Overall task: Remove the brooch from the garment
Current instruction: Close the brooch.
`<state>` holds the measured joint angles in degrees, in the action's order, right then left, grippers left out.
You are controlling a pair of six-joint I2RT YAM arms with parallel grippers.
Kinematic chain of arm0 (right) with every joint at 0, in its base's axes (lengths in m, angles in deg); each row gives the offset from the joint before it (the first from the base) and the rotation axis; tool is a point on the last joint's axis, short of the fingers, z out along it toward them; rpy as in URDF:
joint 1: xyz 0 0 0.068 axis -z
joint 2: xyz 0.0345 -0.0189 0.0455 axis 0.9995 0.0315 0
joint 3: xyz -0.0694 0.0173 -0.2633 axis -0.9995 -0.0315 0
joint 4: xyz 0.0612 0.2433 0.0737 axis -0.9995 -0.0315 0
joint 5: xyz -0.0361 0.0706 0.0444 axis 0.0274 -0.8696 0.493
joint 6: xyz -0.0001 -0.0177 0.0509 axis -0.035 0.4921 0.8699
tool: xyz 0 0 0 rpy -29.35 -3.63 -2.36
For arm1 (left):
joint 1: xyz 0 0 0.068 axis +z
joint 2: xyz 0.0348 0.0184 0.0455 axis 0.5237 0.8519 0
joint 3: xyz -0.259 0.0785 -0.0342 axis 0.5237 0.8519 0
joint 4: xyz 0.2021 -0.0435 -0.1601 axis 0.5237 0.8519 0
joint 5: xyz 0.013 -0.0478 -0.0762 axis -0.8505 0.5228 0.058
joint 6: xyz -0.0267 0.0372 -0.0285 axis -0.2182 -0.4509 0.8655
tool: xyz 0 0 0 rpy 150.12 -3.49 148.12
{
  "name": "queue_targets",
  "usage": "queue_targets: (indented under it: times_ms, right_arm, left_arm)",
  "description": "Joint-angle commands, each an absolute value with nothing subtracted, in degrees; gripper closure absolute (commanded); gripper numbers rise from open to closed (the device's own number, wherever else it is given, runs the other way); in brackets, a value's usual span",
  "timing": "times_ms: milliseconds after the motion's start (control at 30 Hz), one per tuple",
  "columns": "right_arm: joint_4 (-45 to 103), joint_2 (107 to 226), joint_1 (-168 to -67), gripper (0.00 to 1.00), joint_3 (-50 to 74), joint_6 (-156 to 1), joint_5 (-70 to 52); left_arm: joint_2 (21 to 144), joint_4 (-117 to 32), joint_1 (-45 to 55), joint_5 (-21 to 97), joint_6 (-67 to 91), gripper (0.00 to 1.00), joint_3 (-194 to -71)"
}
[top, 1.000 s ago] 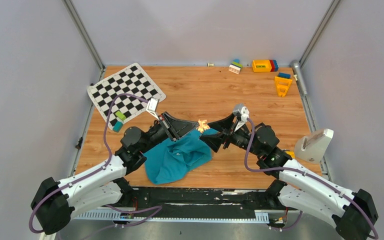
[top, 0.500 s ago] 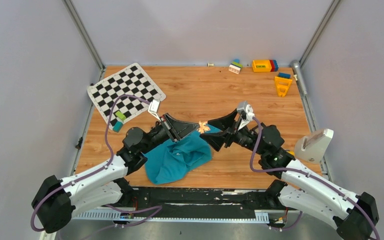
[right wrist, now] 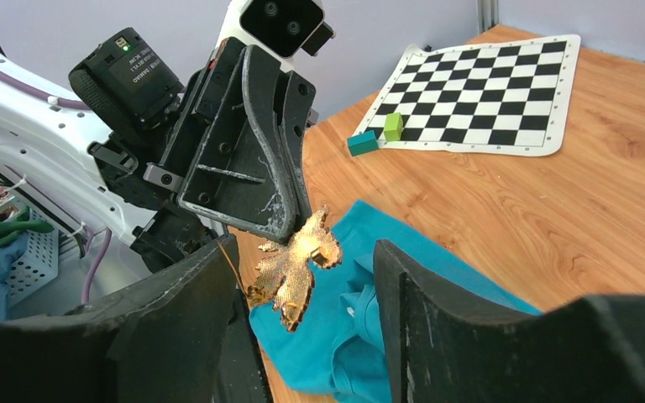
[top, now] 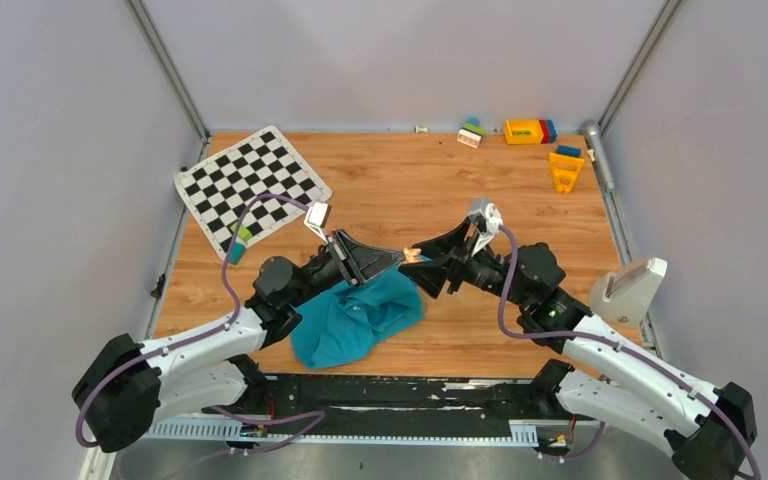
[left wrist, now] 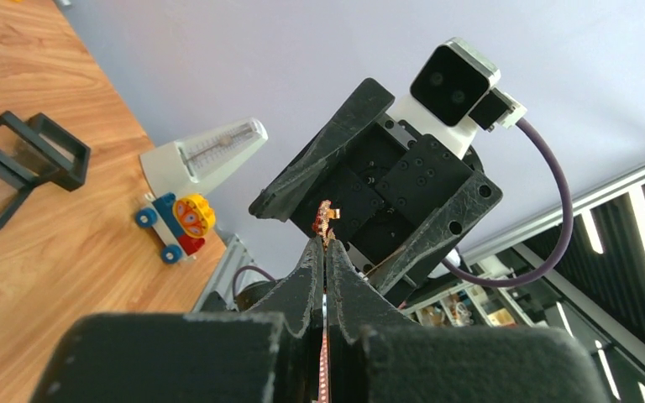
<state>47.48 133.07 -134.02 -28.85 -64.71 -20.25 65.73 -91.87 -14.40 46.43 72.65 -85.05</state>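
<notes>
Teal fabric, the garment (top: 355, 315), lies crumpled on the wooden desk (top: 410, 190) near its front edge, between the two arms. Just above the garment's far edge, the small gold leaf-shaped brooch (right wrist: 294, 267) hangs in the air. The left gripper (top: 400, 257) is clamped on it, fingers pressed together with the thin gold edge of the brooch pinched between their tips. In the right wrist view the brooch appears raised off the cloth, with the teal folds below and behind it; whether a pin links the two cannot be told. The right gripper (top: 420, 270) faces the left one from the other side with its jaws apart, one finger on each side of the brooch. Its left finger is very near the lower leaf tip, but contact cannot be made out. A black-and-white checkered mat (top: 250, 180) lies at the far left of the desk, with a green block (top: 242, 233) and a teal block (top: 234, 252) at its near corner. Coloured toy bricks (top: 525, 131) sit along the far edge, and a white wedge-shaped object (top: 628, 288) stands at the right side. The left wrist view also shows two black square frames (left wrist: 21, 164) and a small toy car (left wrist: 175, 222) on the wood.
</notes>
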Motion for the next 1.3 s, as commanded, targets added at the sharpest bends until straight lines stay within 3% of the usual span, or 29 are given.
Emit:
queue_targets:
  times_ms: [0, 100, 300, 333, 467, 633, 933, 1267]
  right_arm:
    - [44.74, 133.59, -133.9, 0.43, -24.98, -62.58, -20.34]
    - [41.86, 134.34, -133.97, 0.5, -22.9, -60.77, -19.63]
    - [38.84, 134.8, -133.92, 0.54, -20.88, -57.76, -20.24]
    - [38.17, 134.89, -133.9, 0.51, -20.53, -57.36, -20.52]
    - [36.19, 135.02, -133.93, 0.21, -19.24, -55.58, -22.32]
    - [35.9, 133.85, -133.86, 0.14, -19.5, -53.34, -22.24]
    - [35.87, 130.43, -132.75, 0.22, -23.15, -47.33, -18.03]
    - [36.49, 127.01, -131.79, 0.42, -26.91, -43.89, -17.74]
  left_arm:
    - [67.29, -98.3, -14.34, 48.2, 78.8, 1.0, -84.67]
    - [68.54, -99.73, -14.38, 48.29, 81.35, 1.0, -84.27]
    - [68.93, -100.18, -14.39, 48.0, 81.98, 1.0, -83.67]
    - [69.04, -100.36, -14.39, 48.0, 82.03, 1.0, -83.58]
    - [69.44, -101.64, -14.37, 47.54, 83.16, 1.0, -83.02]
    - [69.54, -103.8, -14.39, 44.4, 86.45, 1.0, -81.19]
    - [70.07, -105.97, -14.34, 43.49, 87.33, 1.0, -80.81]
    - [71.01, -107.59, -14.39, 44.59, 86.5, 1.0, -81.12]
